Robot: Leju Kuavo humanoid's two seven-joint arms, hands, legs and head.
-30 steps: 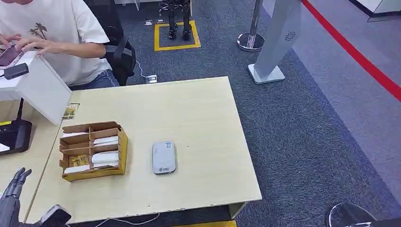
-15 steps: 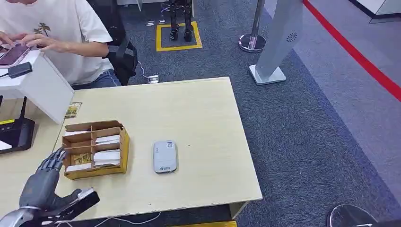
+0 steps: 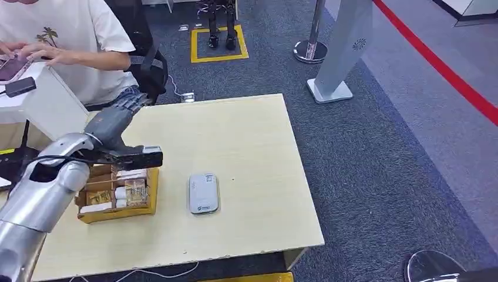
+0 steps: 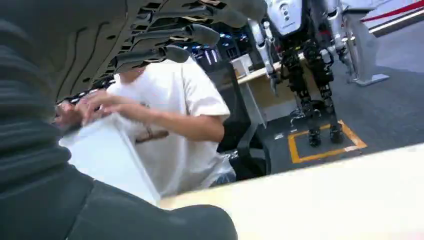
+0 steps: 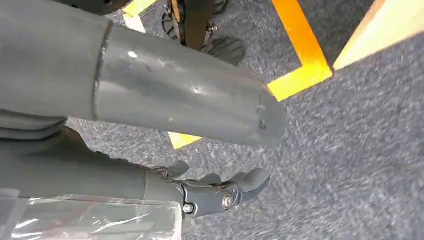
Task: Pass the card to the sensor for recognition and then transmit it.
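Cards are sitting in the compartments of the cardboard organizer box at the lower left of the head frame, and none has been lifted yet. What has changed for you: a second ago your left robot hand was low at the bottom left corner, off the near edge of the surface; it has since swung up and forward and now hovers over the far side of the box, fingers stretched out toward the upper right, thumb apart, holding nothing. I judge the reach is overshooting the cards, so expect to bring it back down over the compartments before any pinch. The sensor, a pale grey pad, lies just right of the box, well placed for the tap. Your right robot hand hangs by the floor, fingers loosely curled and empty. Watch the person seated at the upper left, typing beside the white partition; your outstretched fingers point just past them, and the arm now hides part of the box.
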